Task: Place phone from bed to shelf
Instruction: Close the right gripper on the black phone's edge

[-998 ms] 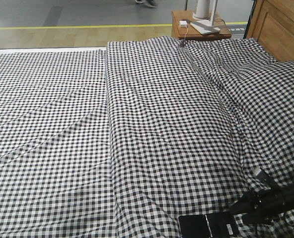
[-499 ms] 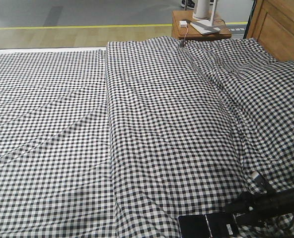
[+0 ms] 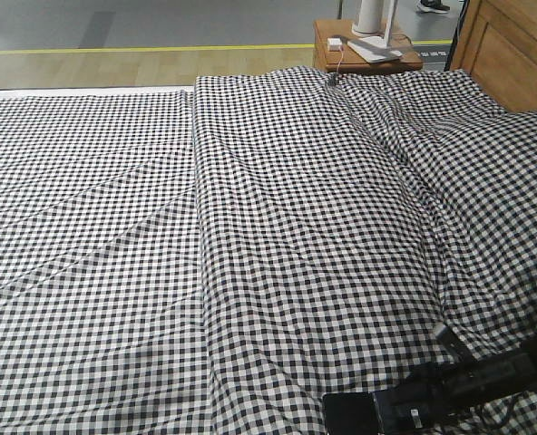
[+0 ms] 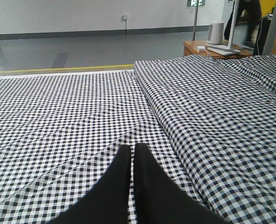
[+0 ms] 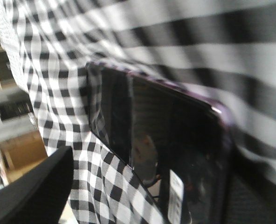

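The phone [image 3: 352,413] lies flat on the checked bed [image 3: 250,227] at the near edge, a glossy black slab with a white sticker. My right gripper [image 3: 408,410] reaches in low from the right and covers the phone's right end. In the right wrist view the phone [image 5: 175,149] fills the middle, and the right gripper [image 5: 152,179] is open. Its left finger [image 5: 35,191] stands apart from the phone, over cloth. My left gripper [image 4: 132,148] is shut with nothing in it, held short of the bed's near edge. The shelf is out of view.
A brown wooden headboard [image 3: 513,54] runs along the bed's far right. A small orange-brown nightstand [image 3: 364,56] with white items and a cable stands beyond the bed. Grey floor with a yellow line [image 3: 141,49] lies behind. The cover has a raised fold [image 3: 200,227].
My right gripper has slid left and lower, from beside the phone's right end to over it. The phone has shifted slightly left; the bed cover and the left gripper have not moved.
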